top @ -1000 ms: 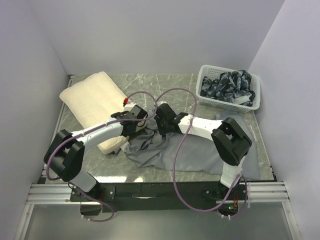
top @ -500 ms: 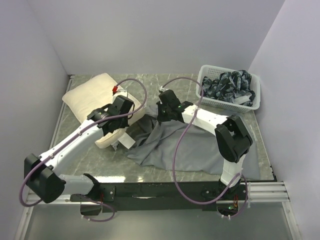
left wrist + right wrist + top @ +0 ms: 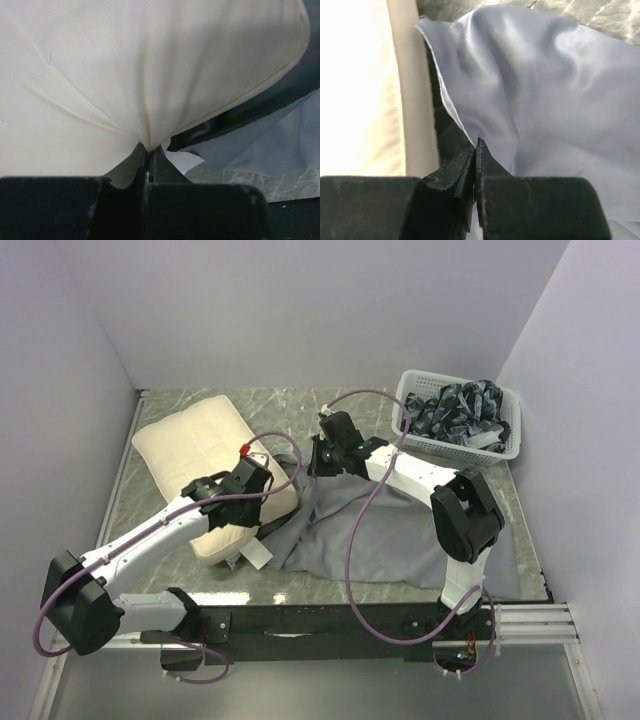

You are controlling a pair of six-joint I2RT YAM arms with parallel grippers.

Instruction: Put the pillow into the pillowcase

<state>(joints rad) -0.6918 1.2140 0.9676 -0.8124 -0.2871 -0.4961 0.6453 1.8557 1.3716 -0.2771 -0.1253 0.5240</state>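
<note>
Two arms lean inward over the grey marbled tabletop (image 3: 300,405). The left arm stretches low and diagonally from the near left, its left end effector (image 3: 148,150) pinched shut on a gathered fold of the soft cream rectangular fabric pillow (image 3: 195,445). The pillow lies at the far left, its right edge touching the plain grey smooth fabric pillowcase (image 3: 400,540). The right arm's elbow is folded at the near right, and the right end effector (image 3: 476,145) is clamped on the pillowcase hem beside the pillow. Bare tabletop shows behind both. A white plastic basket (image 3: 460,452) sits well apart, far right.
</note>
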